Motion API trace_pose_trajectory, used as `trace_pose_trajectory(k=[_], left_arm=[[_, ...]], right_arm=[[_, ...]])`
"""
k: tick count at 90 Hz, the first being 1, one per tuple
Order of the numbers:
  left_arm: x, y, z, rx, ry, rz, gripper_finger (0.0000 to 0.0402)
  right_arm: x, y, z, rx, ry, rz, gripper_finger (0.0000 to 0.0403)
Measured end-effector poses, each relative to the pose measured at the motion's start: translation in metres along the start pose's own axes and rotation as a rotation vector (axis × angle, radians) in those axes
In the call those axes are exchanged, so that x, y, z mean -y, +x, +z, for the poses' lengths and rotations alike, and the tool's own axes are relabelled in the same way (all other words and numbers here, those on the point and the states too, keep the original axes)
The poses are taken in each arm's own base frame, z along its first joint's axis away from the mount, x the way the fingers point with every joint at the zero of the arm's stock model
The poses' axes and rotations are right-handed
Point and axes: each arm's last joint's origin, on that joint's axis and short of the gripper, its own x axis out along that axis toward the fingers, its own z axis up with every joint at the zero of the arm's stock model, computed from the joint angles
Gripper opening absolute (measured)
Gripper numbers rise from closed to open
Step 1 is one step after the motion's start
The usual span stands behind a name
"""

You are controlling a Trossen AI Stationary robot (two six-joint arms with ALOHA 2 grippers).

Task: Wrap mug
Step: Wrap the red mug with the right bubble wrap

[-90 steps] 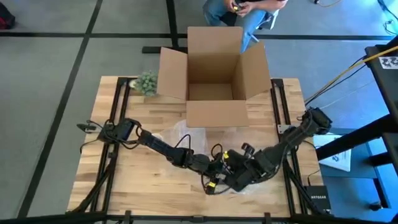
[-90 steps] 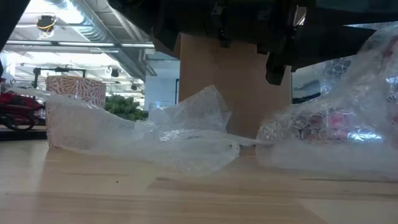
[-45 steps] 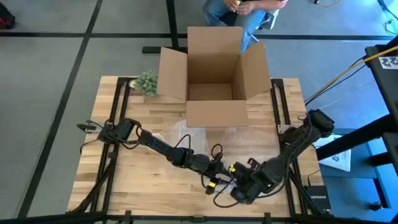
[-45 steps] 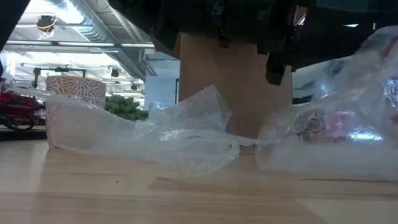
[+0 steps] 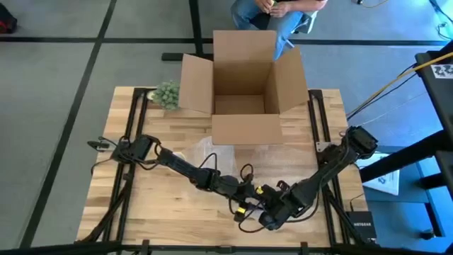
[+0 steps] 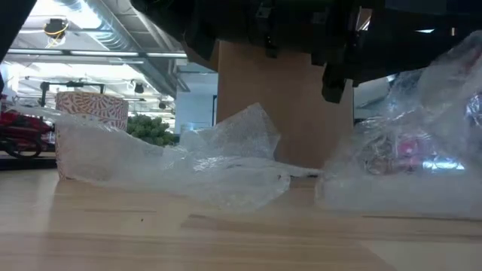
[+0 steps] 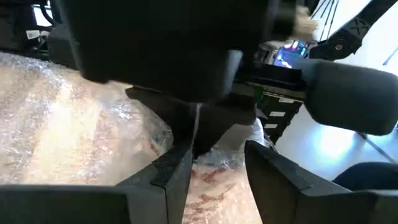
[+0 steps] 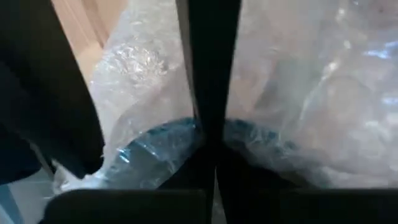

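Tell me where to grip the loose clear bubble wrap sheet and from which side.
Grip the raised crest of the loose clear bubble wrap sheet, coming down from above. In the low view that fold stands up off the wooden table, while the rest lies flat and offers little to pinch.

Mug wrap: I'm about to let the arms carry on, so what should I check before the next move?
1. Mug inside the wrap: ok, its reddish pattern shows through in the low view.
2. Right gripper holding wrap: ok, shut on it.
3. Left gripper holding the bundle: cannot tell.
4. Mug fully covered: cannot tell.
5. Box ready: ok, flaps open, nothing visible inside.
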Motion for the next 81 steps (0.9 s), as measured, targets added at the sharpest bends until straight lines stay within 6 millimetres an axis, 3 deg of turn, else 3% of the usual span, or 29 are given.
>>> trace_pose_trajectory(k=[29,46,61,73,81], left_arm=[[0.0,0.0,0.0,-0.001,0.0,0.002,0.0134],[0.0,0.0,0.0,-0.001,-0.003,0.002,0.0134],[0.0,0.0,0.0,-0.001,-0.003,0.001,0.0134],[0.0,0.0,0.0,-0.001,-0.003,0.001,0.0134],[0.0,0.0,0.0,-0.001,-0.003,0.001,0.0134]], right_arm=[[-0.016,-0.074,0.019,0.012,-0.072,-0.026,0.0001],[0.007,-0.104,0.027,0.127,-0.034,-0.318,0.0001],[0.026,-0.089,0.042,0.156,0.007,-0.446,0.0001],[0.022,-0.057,0.052,0.099,-0.031,-0.302,0.0001],[0.015,-0.046,0.051,0.072,-0.055,-0.187,0.0001]])
